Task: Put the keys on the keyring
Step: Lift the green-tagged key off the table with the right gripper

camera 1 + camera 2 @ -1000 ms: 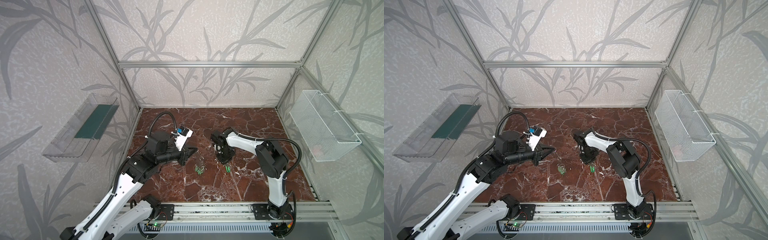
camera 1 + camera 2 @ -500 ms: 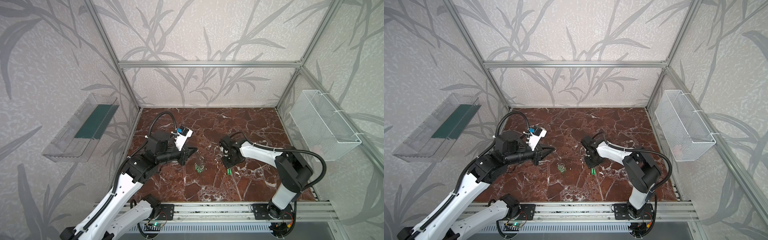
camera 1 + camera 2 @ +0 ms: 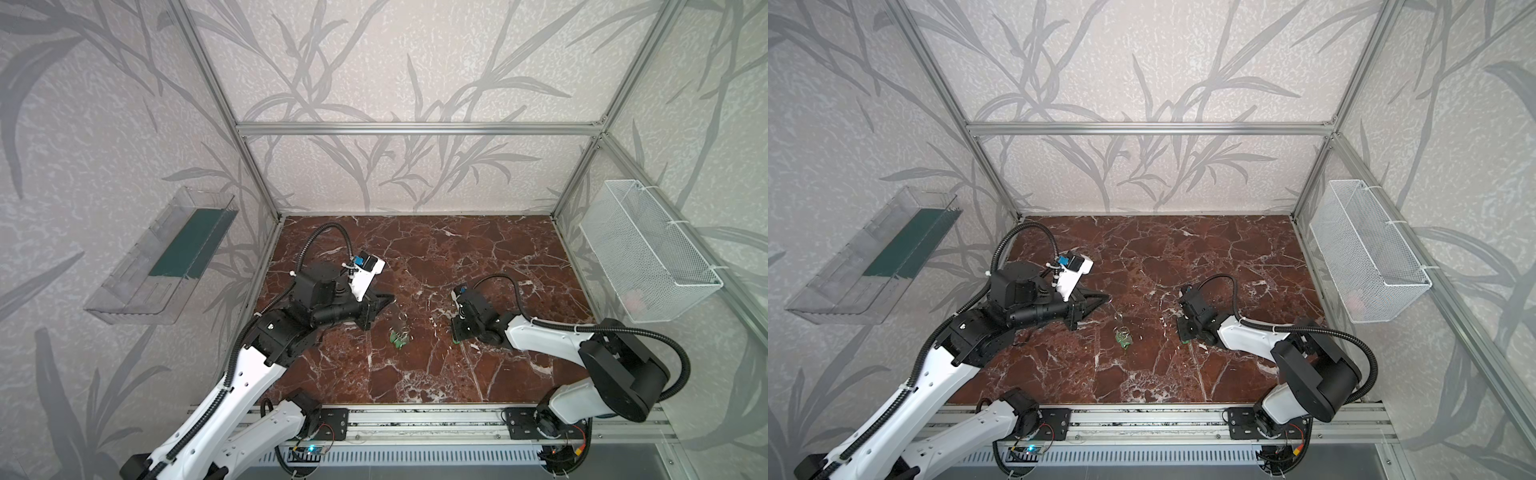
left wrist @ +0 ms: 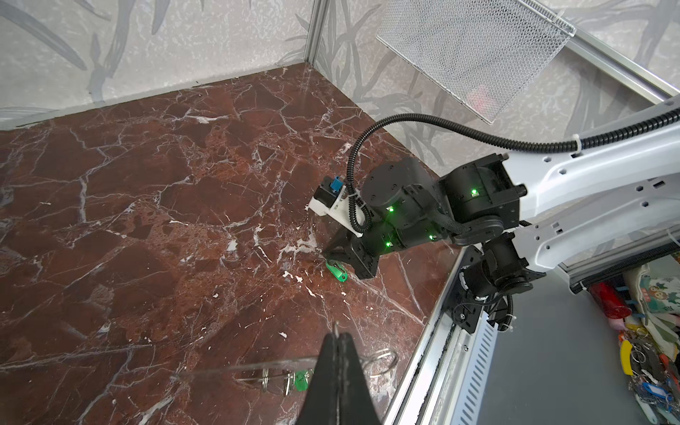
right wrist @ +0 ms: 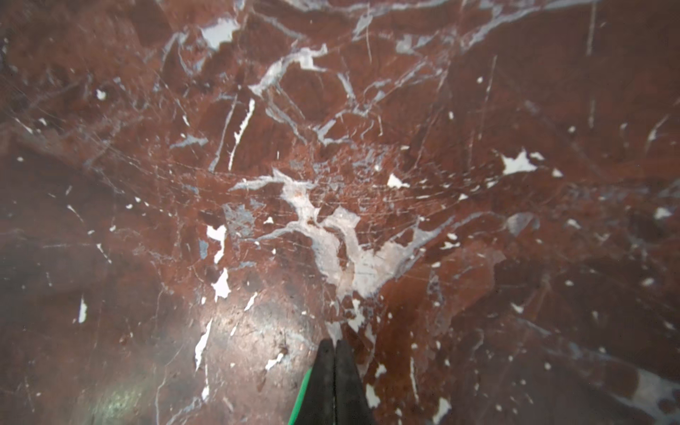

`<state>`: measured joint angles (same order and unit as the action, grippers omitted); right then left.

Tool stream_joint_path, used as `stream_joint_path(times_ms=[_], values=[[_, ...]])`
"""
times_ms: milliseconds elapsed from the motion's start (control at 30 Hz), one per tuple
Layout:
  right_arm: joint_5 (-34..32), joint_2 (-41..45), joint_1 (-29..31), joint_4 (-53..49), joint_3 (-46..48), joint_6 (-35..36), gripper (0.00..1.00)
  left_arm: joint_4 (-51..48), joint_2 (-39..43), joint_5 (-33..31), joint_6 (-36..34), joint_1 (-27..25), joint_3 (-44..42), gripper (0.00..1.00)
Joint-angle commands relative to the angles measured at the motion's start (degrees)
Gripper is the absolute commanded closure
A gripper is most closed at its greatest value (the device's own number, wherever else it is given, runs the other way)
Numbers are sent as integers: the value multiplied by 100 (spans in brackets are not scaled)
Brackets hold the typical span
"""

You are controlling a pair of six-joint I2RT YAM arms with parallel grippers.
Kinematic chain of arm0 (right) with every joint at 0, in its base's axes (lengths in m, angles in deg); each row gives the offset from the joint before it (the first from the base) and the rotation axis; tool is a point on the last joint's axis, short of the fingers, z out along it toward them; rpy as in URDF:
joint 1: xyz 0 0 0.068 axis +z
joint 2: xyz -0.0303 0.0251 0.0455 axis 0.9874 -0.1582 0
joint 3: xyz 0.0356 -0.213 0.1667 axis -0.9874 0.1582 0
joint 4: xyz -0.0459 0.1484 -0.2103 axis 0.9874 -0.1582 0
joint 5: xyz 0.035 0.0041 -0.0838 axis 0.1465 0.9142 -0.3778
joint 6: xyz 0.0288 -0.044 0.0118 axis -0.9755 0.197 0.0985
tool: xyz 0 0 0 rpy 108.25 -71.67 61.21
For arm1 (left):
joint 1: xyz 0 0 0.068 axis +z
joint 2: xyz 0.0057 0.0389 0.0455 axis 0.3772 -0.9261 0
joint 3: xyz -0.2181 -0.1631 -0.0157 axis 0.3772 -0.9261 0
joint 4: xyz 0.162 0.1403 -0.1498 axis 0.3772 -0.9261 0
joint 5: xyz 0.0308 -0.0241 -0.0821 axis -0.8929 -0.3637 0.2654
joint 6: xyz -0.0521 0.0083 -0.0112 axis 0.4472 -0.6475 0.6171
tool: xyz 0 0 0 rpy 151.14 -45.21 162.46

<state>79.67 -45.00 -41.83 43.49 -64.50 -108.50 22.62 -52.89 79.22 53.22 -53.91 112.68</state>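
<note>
My left gripper [image 3: 390,297] [image 4: 336,336] is shut on the keyring [image 4: 384,362], a thin metal wire loop whose tip pokes out past the jaws. Split rings and green-tagged keys [image 3: 398,337] [image 3: 1123,340] [image 4: 301,379] are strung on it below the gripper, low over the marble. Another green-tagged key [image 4: 337,272] [image 3: 456,341] lies flat on the floor to the right. My right gripper [image 4: 327,257] [image 5: 335,346] is shut, with its tips down at one end of that key. The green tag shows beside one finger, and I cannot tell whether anything is pinched.
The red-brown marble floor [image 3: 436,257] is bounded by patterned walls. A white mesh basket [image 3: 648,257] hangs on the right wall and a clear plastic tray [image 3: 166,257] on the left wall. An aluminium rail [image 3: 415,419] runs along the front edge.
The right arm swung its elbow out to the right and its gripper turned, staying low by the loose key. The left arm, the keyring and the loose key have not moved.
</note>
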Motion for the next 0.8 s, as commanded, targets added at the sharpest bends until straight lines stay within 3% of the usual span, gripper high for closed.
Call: stream_joint_path(times_ms=[0, 167, 267, 300, 333, 400, 600, 767], values=[[-323, 145, -2, 1186, 532, -55, 100, 142, 61, 16, -121, 36, -1, 100], [-253, -70, -5, 2244, 1043, 50, 100, 135, 66, 10, -133, 34, 2, 100], [-244, -126, -1, 2381, 1117, 15, 100, 132, 69, 3, -141, 29, -1, 100], [-241, -100, -4, 2371, 1117, 11, 98, 130, 68, 10, -140, 30, 7, 100], [-238, -44, -5, 2353, 1109, 7, 88, 131, 69, 8, -134, 31, 8, 100], [-214, 210, -2, 2137, 1037, 23, 77, 112, 69, 8, -145, 35, 8, 100], [-294, 1104, -23, 910, 580, 138, 62, 106, 96, 12, -137, 30, 17, 100], [-163, 1303, -156, -292, -65, 324, 58, 111, 109, 33, -138, 33, 17, 100]])
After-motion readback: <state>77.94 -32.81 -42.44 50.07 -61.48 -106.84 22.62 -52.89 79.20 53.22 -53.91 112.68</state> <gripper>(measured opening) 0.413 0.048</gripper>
